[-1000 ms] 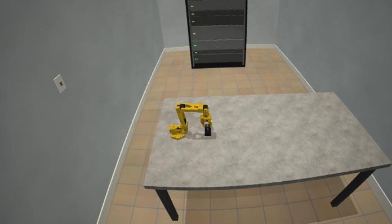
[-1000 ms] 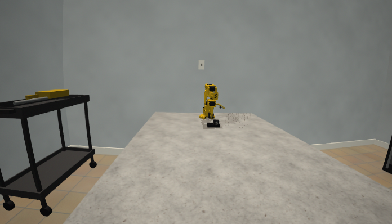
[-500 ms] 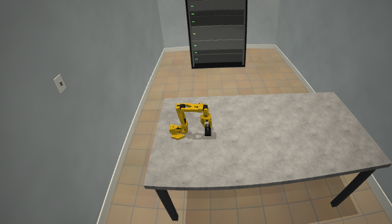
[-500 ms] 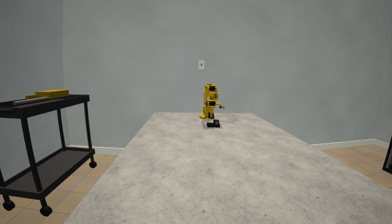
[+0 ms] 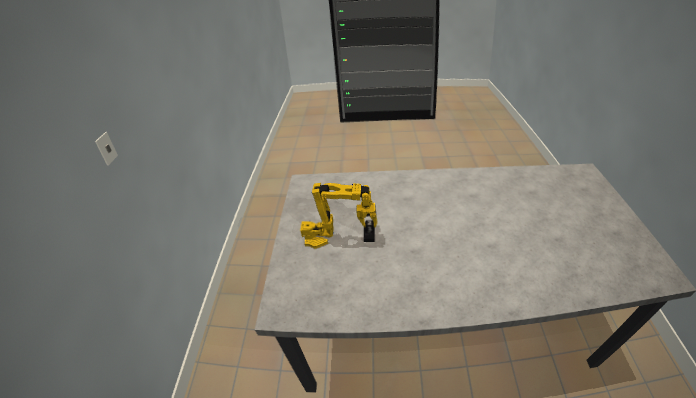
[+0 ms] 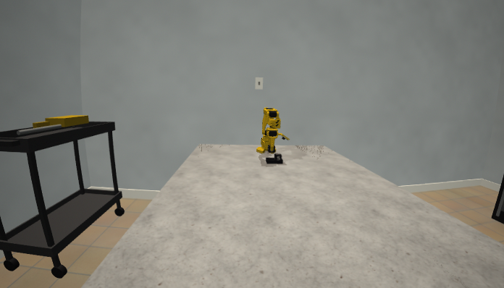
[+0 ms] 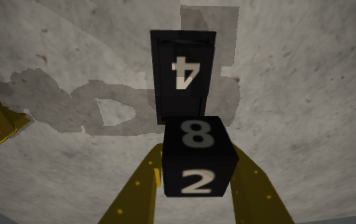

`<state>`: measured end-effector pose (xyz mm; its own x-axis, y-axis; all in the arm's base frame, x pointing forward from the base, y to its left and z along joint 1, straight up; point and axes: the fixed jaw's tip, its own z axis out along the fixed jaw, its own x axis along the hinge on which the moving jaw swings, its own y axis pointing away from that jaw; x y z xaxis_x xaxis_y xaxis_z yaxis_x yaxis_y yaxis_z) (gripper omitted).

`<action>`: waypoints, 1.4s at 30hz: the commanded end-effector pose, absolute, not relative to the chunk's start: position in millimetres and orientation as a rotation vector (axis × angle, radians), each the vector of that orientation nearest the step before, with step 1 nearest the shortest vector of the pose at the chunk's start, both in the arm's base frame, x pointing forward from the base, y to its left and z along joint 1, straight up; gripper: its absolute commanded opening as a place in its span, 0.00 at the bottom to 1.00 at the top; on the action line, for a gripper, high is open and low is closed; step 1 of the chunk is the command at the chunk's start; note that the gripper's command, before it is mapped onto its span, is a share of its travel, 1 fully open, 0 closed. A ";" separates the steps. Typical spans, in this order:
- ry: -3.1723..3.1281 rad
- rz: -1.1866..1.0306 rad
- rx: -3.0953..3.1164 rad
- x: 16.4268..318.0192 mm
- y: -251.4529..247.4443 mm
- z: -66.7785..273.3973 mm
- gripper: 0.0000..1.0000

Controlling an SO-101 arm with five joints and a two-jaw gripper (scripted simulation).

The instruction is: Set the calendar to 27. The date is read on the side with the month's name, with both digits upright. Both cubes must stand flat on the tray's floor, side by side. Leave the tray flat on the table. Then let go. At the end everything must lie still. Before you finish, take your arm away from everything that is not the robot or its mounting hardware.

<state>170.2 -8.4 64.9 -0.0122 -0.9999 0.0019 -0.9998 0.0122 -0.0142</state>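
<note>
"Where's the tray?"
"On the table (image 5: 487, 249) (image 6: 282, 202), just right of your arm's base (image 5: 310, 229) (image 6: 261, 150), one cube (image 5: 368, 230) (image 6: 278, 157) (image 7: 185, 72) seated, a bay open."
"And the 8-and-2 cube (image 7: 200, 156)?"
"Your gripper (image 5: 368, 218) (image 6: 271, 146) (image 7: 199, 162) has it clamped, outside the tray (image 5: 368, 239) (image 6: 270, 161) (image 7: 181, 106). Placing and release remain; you can't confirm 27 yet: the month side is unseen."

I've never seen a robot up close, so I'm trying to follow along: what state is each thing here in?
Gripper: shut on a cube.
Held cube: off the tray's floor, showing 8 and 2.
Other cube: in the tray, 4 showing.
Tray: on the table, part of its floor bare.
Cart: loaded on top.
</note>
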 end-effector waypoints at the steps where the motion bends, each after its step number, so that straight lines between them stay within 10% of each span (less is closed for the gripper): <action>1: 2.234 -0.042 -2.173 172.4 -9.7 66.6 0.00; 42: 2.234 -0.042 -2.173 169.9 -9.5 50.1 0.00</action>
<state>166.4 -8.2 48.3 -0.0125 -0.9999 0.0016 -0.9999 0.0124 -0.0042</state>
